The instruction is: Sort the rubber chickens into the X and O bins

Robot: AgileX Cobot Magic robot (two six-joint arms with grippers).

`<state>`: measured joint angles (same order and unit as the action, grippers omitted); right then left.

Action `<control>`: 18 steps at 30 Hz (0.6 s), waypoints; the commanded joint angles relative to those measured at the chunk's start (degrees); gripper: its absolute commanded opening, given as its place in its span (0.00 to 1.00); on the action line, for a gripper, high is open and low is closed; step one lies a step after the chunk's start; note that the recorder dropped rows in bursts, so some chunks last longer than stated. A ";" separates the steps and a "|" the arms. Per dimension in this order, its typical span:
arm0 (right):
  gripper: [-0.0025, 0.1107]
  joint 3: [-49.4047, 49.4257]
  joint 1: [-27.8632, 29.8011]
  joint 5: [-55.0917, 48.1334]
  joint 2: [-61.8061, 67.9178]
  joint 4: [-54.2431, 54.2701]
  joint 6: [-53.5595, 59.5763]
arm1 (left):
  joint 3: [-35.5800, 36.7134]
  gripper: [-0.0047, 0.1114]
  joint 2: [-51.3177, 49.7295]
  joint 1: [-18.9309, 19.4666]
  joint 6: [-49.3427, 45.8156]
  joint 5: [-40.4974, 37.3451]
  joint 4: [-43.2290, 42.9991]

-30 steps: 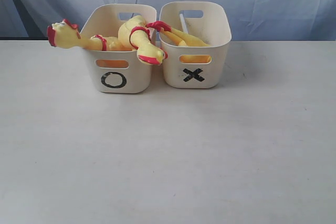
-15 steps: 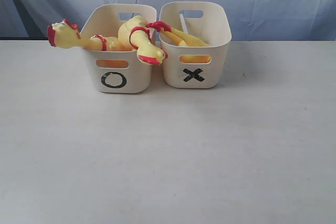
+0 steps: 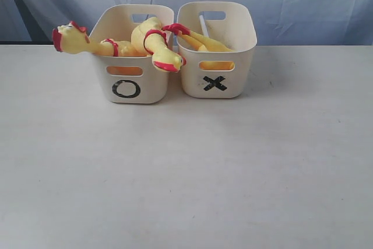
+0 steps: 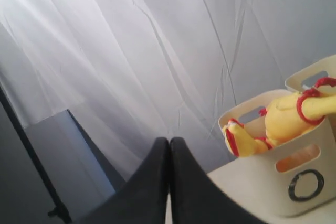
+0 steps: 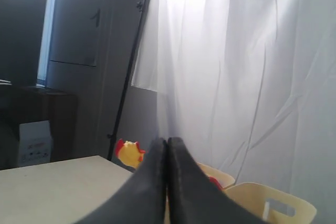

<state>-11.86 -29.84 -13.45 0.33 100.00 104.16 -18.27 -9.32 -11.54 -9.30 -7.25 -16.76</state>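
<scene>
While both grippers sit closed and empty, all three floppy yellow rubber chickens (image 3: 156, 48) with red combs and neck bands are in the bins. The first chicken (image 3: 71, 40) has its body in the cream plastic tub marked with a black O (image 3: 148, 86), with neck and head hanging out over the left rim. The second chicken (image 3: 148, 33) is also in the O tub, its neck draped over the front right corner and its head outside, between the two tubs. The third chicken (image 3: 205, 43) lies in the matching cream tub marked with a black X (image 3: 233, 80), with a red end poking over the rim toward the O tub. The tubs stand side by side, just beside each other, at the far edge of the pale tabletop (image 3: 186, 173), with a blue-white cloth backdrop (image 3: 303, 4) behind.

On the left gripper (image 4: 169, 142) the black jaws are pressed together with nothing between them. It is well apart from the O tub, which shows off to one side of the jaws in the left wrist view. The right gripper (image 5: 167, 141) is the same, jaws shut and gripping nothing. One chicken head and cream tub rims show beyond it, clear of the fingers. The tub marks can't be read from that view.
</scene>
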 commanded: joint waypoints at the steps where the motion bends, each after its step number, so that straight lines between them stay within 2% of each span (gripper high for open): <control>1: 0.01 0.24 5.32 0.00 -0.33 -0.05 0.11 | 3.27 0.04 0.34 0.01 0.52 13.50 0.16; 7: 0.01 0.24 12.63 0.00 -0.33 -0.05 0.11 | 6.86 0.04 0.34 0.01 -0.46 23.97 8.32; 11: 0.01 0.24 15.10 0.00 -0.33 -0.05 0.11 | 8.59 0.04 0.34 0.01 -3.82 25.73 12.35; 18: 0.01 0.24 15.52 0.12 -0.33 -0.05 0.11 | 8.59 0.04 0.34 0.01 -6.32 25.17 12.07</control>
<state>-11.86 -14.58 -13.45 0.33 100.00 104.16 -10.04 -9.32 -11.54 -15.52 17.03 -5.64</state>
